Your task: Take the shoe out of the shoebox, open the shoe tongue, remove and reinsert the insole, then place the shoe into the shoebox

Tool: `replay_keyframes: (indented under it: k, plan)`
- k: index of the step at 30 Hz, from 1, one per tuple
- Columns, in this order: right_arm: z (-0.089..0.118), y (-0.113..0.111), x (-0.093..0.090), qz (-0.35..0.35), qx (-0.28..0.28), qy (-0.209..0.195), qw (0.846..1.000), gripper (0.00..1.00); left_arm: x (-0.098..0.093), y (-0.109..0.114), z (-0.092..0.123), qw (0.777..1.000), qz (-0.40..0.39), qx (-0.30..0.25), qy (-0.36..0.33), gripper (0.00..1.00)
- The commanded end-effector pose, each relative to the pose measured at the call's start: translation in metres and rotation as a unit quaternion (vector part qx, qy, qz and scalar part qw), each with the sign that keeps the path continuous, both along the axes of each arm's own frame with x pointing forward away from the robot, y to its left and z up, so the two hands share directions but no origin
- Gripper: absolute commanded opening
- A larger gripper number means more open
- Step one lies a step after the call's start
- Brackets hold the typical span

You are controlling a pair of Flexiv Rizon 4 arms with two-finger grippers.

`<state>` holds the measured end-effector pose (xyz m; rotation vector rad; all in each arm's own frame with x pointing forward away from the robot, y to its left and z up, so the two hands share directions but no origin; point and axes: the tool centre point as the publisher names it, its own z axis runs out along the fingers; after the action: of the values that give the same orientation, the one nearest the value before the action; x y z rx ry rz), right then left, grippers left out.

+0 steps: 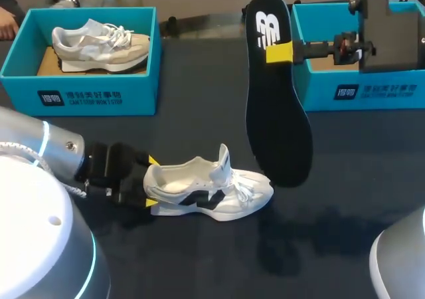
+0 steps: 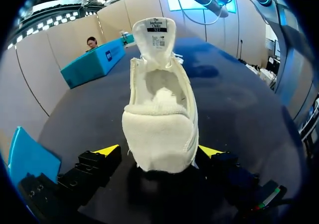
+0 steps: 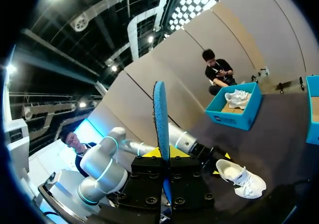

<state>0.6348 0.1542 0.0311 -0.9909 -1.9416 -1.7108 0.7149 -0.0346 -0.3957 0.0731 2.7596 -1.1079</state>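
Your head view looks down on the table [image 1: 199, 73] from above and behind, at middle range. Your left wrist view sits low and very near, just behind the heel of the shoe [image 2: 162, 124], facing along it across the table. Your right wrist view is raised high, facing back over the table along the edge-on insole [image 3: 160, 119]. All three views share the shoe. The head and right wrist views also share the shoebox [image 1: 93, 93] by the table's far edge.
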Motion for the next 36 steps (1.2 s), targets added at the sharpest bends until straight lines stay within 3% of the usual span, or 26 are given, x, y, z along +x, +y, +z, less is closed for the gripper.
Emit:
replay_keyframes:
  k: [1,15,36]
  plan:
    - [-0.001,0.003,0.001,-0.001,-0.001,0.001,1.000,0.00,0.004,-0.007,0.007,0.997,0.015,0.070,0.007,1.00]
    - [-0.001,0.003,0.001,-0.001,-0.001,0.001,1.000,0.00,0.005,-0.011,0.018,0.984,-0.002,0.177,0.037,1.00]
    - [-0.001,0.003,0.001,-0.001,-0.001,0.001,1.000,0.00,-0.004,-0.011,0.063,0.976,0.030,0.208,0.056,1.00]
